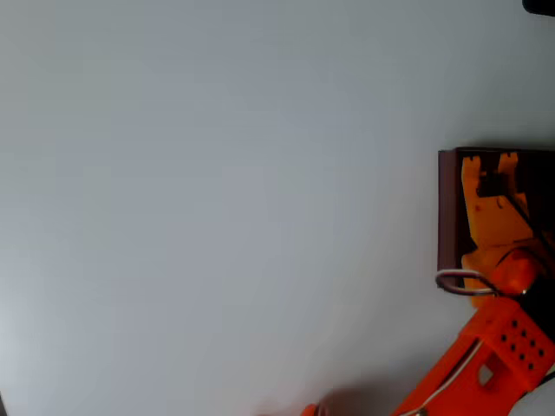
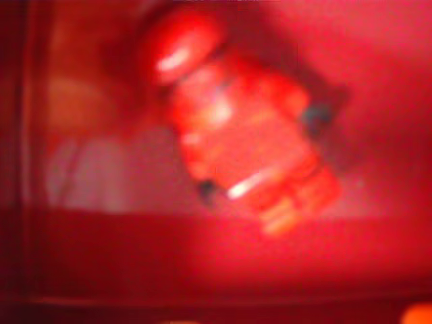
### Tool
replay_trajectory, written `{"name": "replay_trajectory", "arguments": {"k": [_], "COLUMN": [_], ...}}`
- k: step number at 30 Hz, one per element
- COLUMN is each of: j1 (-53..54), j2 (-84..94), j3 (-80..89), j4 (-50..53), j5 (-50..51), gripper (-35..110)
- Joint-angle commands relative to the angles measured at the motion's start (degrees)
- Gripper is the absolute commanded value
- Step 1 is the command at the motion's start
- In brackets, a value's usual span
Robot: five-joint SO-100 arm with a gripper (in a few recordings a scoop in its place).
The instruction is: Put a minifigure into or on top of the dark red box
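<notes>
The dark red box sits at the right edge of the overhead view, cut off by the picture's border. My orange gripper reaches down into it and covers most of its inside. In the wrist view the minifigure is very close and blurred. It is red with dark hands and a rounded head at the upper left, it lies tilted, and red surfaces surround it. I cannot tell whether the fingers touch it, but the gripper is partly open.
A pale grey table stretches from the box to the left. The orange arm comes in from the lower right with a white cable loop at the box's near corner. A dark object pokes in at the top right corner.
</notes>
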Motion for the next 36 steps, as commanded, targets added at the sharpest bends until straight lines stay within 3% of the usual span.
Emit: {"name": "replay_trajectory", "arguments": {"k": [1, 7, 14, 21, 28, 31, 36], "j1": [-2.11, -8.44, -27.60, -42.10, -50.89, -55.90, -60.29], "j2": [8.17, 33.66, 68.20, 91.41, 100.37, 100.28, 100.20], "j3": [2.11, 20.04, 39.46, 48.69, 51.94, 52.56, 58.01], "j4": [1.14, 2.55, 4.48, 11.07, 16.00, 14.94, 11.16], "j5": [0.00, -0.79, 0.44, 1.76, -5.98, -16.96, -21.97], "gripper": [16, 15, 11, 5, 3, 0, 0]}}
